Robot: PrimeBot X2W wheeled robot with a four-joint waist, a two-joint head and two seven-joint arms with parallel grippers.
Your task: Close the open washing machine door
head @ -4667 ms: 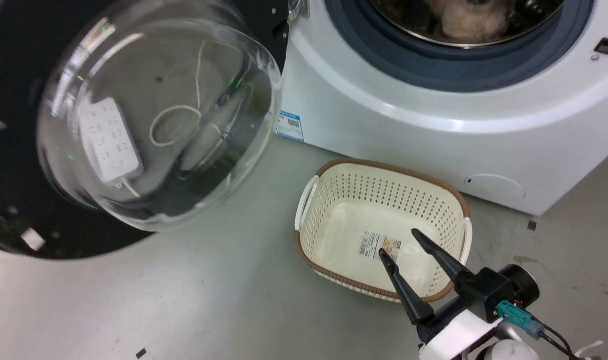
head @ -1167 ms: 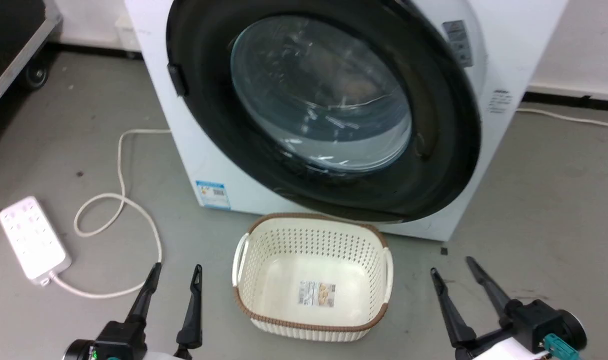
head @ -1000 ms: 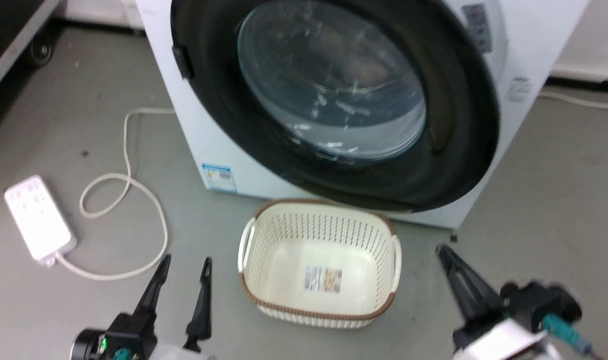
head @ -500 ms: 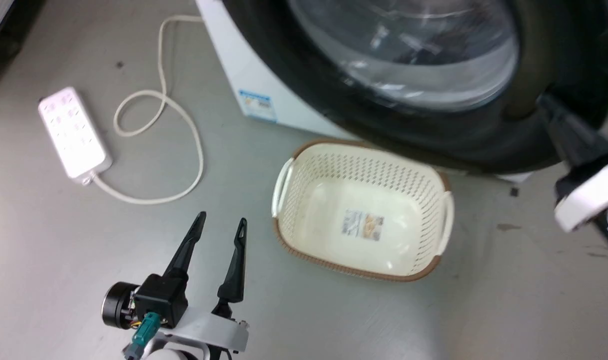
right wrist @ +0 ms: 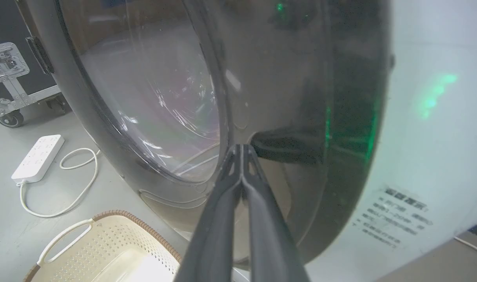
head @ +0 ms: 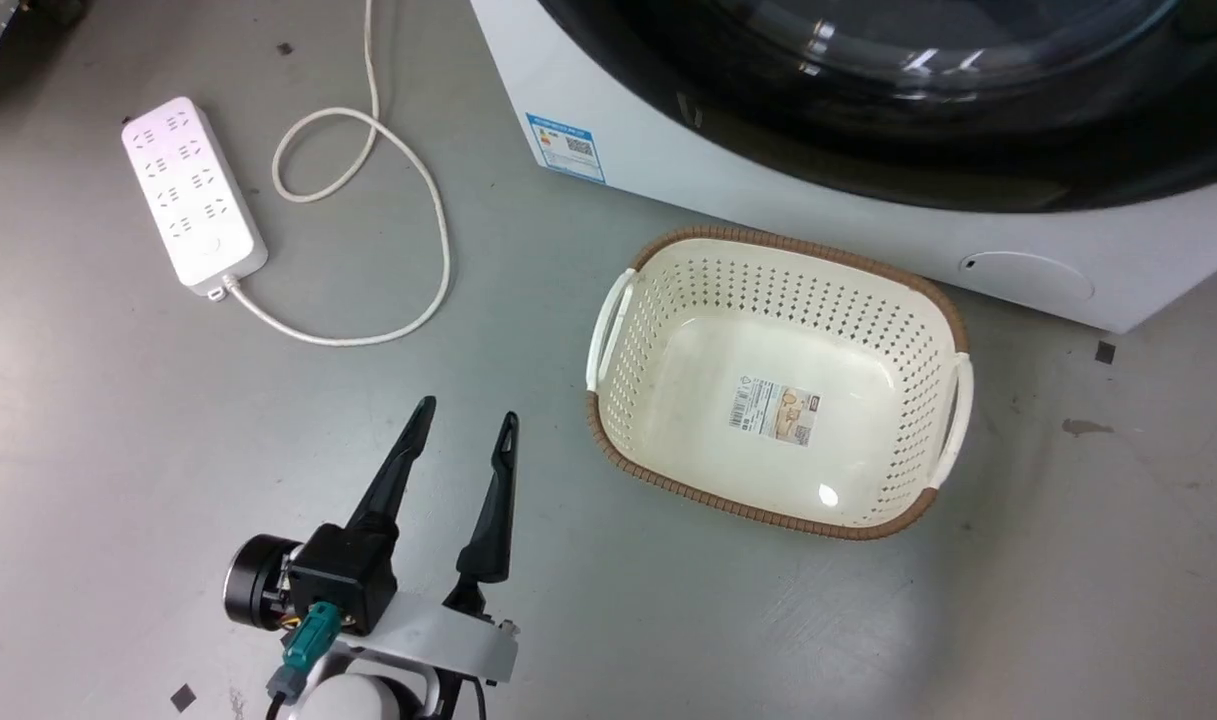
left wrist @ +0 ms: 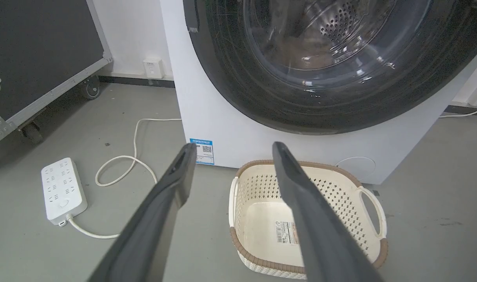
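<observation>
While you look down from the head camera, you have a bare grey floor (head: 118, 420) under everything, scuffed and flecked with small dark scraps. The left wrist view adds a white wall (left wrist: 128, 35) behind it and a black flight case (left wrist: 38, 51) on casters at the left. You can count one white washer (left wrist: 222, 129). One cream perforated basket (head: 768, 240), with a brown woven rim and a label on its bottom, stands on the floor just in front of the washer. One white power strip (head: 193, 195) with one looping white cord (head: 408, 170) lies off to the washer's left. You have two grippers. The washing machine door (left wrist: 262, 98) lies flat against the washer's front and covers the opening. It is a wide glossy black ring, nearly as broad as the cabinet, around a clear glass window. Through the glass you can make out the perforated steel drum (left wrist: 340, 19). Your left gripper (head: 468, 410) hangs over the floor left of the basket, its two dark fingers spread apart and holding nothing. Your right gripper (right wrist: 241, 147) has its fingers pressed together with nothing between them. Its tips are at the door's black rim beside a recessed hollow, and you cannot tell whether they touch it.
</observation>
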